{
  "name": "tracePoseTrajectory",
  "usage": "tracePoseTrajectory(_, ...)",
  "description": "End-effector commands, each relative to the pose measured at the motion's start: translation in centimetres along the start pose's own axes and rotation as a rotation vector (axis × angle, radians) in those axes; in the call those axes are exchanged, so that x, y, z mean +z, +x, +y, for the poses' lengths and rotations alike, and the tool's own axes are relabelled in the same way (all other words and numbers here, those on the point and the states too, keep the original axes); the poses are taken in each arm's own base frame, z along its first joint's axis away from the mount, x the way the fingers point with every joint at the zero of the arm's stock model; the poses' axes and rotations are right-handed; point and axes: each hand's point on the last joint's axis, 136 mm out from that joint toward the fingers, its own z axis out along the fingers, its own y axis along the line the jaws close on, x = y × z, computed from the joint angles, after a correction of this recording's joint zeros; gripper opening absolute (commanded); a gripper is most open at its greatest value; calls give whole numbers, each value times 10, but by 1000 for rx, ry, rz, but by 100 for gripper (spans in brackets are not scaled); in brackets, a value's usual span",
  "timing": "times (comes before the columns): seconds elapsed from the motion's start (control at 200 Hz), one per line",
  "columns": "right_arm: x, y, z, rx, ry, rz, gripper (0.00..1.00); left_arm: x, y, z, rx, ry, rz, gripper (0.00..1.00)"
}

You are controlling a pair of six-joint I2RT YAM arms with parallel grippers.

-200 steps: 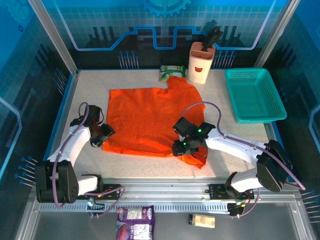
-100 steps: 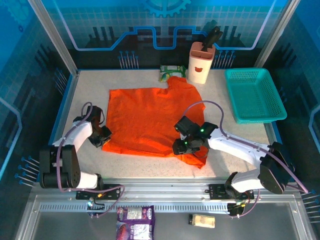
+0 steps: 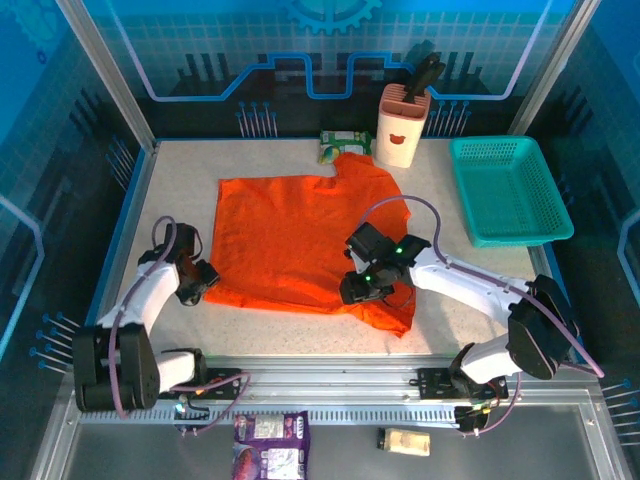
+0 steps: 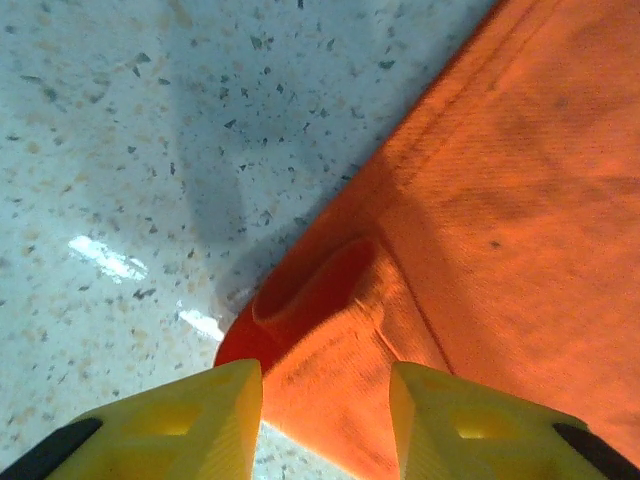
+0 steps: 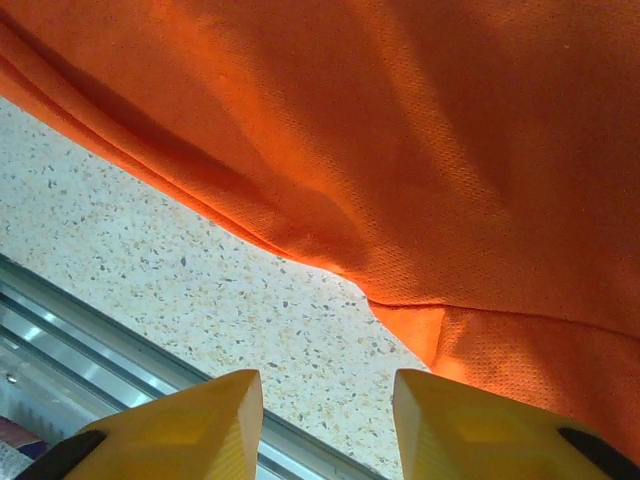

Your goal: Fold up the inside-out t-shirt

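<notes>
The inside-out t-shirt (image 3: pixel 290 235) lies spread on the table, bright orange, with one bunched part hanging toward the front edge at the right. My left gripper (image 3: pixel 204 281) sits at its near-left corner. In the left wrist view the jaws (image 4: pixel 325 420) stand open, and the rolled corner of the t-shirt (image 4: pixel 340 330) lies between them on the table. My right gripper (image 3: pixel 354 291) is over the shirt's near hem. Its jaws (image 5: pixel 328 420) are open above bare table, and the t-shirt's hem (image 5: pixel 400 200) runs just ahead of them.
A teal mesh basket (image 3: pixel 462 195) stands at the right. A cream holder (image 3: pixel 402 125) and a green packet (image 3: pixel 340 146) sit at the back by the shirt's far edge. Speckled table (image 3: pixel 180 190) lies bare left of the shirt. The front rail (image 3: pixel 330 375) is close.
My left gripper slid a little toward me along the shirt's corner, and closed partway. The right gripper shifted slightly left and away, staying open.
</notes>
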Motion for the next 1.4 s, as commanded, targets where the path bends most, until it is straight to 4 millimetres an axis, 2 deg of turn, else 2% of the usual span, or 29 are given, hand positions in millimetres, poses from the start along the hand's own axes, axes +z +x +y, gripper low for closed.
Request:
tracePoseTrajectory(0.0, -6, -3, 5, -20, -25, 15, 41, 3, -14, -13, 87, 51, -6, 40)
tracePoseTrajectory(0.08, -7, -4, 6, -18, -27, 13, 41, 4, -15, -19, 98, 104, -6, 39)
tracePoseTrajectory(0.22, -8, -9, 7, -14, -30, 7, 41, 3, -16, -19, 88, 128, -8, 29)
tracePoseTrajectory(0.375, -7, -11, 9, -17, -33, 9, 41, 3, -15, -21, 91, 143, -10, 26)
tracePoseTrajectory(0.495, -7, -10, 8, -19, -31, 14, 40, 8, -15, -17, 86, 115, 2, 36)
tracePoseTrajectory(0.645, -8, -12, 8, -16, -32, 9, 40, 8, -20, -6, 76, 38, -1, 39)
tracePoseTrajectory(0.881, -7, -13, 8, -15, -35, 8, 40, 13, -15, -22, 96, 127, 42, 40)
tracePoseTrajectory(0.986, -7, -13, 9, -19, -38, 8, 40, 12, -12, -27, 92, 150, 61, 32)
tracePoseTrajectory(1.216, -8, -15, 9, -23, -40, 5, 40, -3, -10, -21, 46, 151, 19, 5)
tracePoseTrajectory(1.291, -8, -16, 9, -29, -41, 4, 40, -3, -4, -17, 5, 142, 27, 0)
tracePoseTrajectory(1.396, -9, -18, 7, -38, -34, -1, 40, -4, 6, -9, -61, 141, 30, 0)
